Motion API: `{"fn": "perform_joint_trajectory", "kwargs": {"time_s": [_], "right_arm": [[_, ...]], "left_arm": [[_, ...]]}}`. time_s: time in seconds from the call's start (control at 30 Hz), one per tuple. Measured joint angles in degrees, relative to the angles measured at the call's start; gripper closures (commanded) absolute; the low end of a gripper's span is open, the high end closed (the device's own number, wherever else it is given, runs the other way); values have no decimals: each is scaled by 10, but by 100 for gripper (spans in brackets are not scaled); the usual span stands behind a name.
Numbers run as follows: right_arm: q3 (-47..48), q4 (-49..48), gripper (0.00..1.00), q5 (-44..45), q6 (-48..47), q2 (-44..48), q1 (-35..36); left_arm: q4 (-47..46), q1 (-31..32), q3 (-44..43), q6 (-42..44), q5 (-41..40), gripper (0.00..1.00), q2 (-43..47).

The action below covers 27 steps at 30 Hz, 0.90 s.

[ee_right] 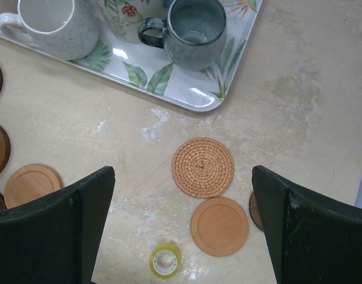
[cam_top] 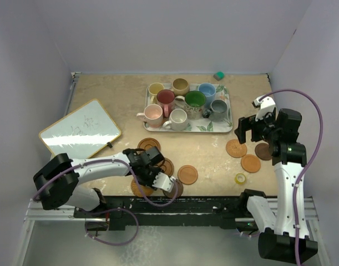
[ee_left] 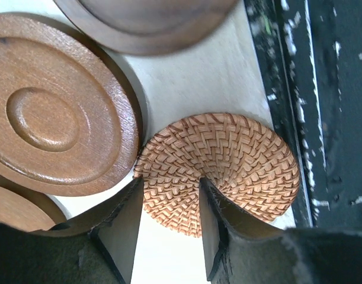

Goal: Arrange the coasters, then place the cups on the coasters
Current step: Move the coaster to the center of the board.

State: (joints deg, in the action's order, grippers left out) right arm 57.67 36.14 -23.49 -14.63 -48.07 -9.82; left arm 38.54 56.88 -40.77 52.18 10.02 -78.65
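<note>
No text, label or number can be read anywhere; the whiteboard (cam_top: 80, 128) carries only faint scribbles too blurred to make out.

Even overhead light fills the booth; glare streaks the whiteboard (cam_top: 80, 130) and tray (ee_right: 195, 105), while the left wrist view's uppermost wooden coaster (ee_left: 145, 23) blurs.

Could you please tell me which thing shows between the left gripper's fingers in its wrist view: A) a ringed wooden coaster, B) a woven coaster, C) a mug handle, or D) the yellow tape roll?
B: the woven coaster fills the gap between the fingers of the left gripper, while the ringed wooden coaster lies off to one side.
</note>
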Motion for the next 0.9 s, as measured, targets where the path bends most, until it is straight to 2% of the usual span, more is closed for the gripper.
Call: {"fn": "perform_joint_trajectory", "kwargs": {"time_s": [0.63,0.9], "right_arm": [[0,0,0,-1,0,15,0],[0,0,0,-1,0,25,0]], "left_arm": [[-149,55,-190,-137,30,67,-212],[-218,69,-273,-191,31,67,-293]]}}
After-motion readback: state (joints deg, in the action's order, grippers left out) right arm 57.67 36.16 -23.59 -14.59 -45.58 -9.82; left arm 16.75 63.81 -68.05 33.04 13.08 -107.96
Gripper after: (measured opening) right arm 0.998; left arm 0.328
